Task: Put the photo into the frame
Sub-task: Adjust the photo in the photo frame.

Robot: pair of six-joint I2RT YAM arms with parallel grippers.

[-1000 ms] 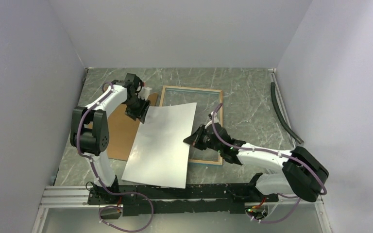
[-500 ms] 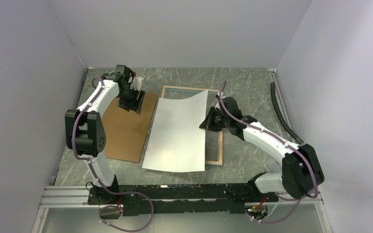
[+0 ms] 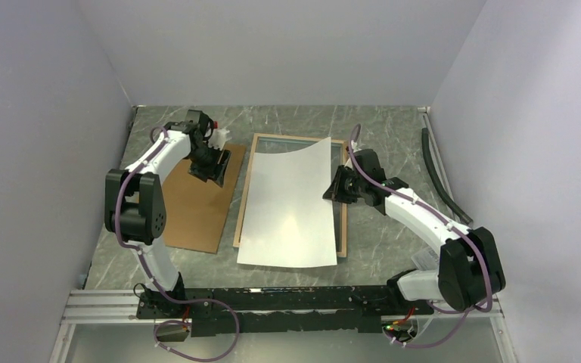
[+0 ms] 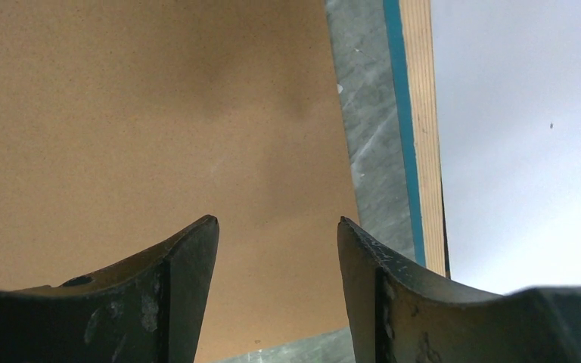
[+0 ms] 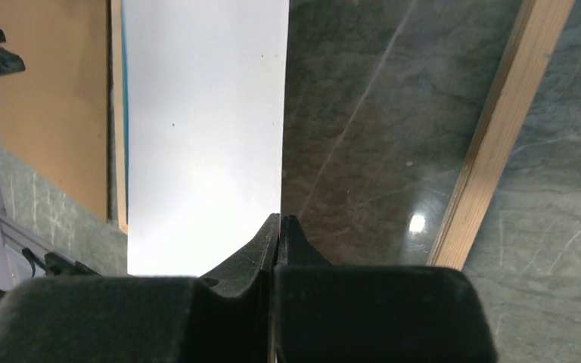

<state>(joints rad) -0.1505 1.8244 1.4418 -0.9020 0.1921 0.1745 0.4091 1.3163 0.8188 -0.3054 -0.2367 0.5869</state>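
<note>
The photo point(image 3: 287, 204), white back up, lies over the frame point(image 5: 492, 144) on the bench point(image 3: 393, 151), its near edge overhanging. The outstretched right pincer point(image 5: 280, 227) is clamped on its right edge. Farther off, the left pincer point(image 4: 278, 234) hovers open above a brown board point(image 3: 197, 204).

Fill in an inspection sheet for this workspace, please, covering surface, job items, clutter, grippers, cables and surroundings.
Surface: green-grey marbled tabletop.
Job's things: the photo lies blank side up over the frame, near edge overhanging the rim, far right corner curled up.
Clutter: brown backing board flat, left of the frame; black strip along the right wall.
Grippers: left gripper open above the board, holding nothing; right gripper shut on the photo's right edge.
Cables: purple cables run along both arms; no snag seen.
Surroundings: plain pale walls on three sides; metal rail at the near edge.
</note>
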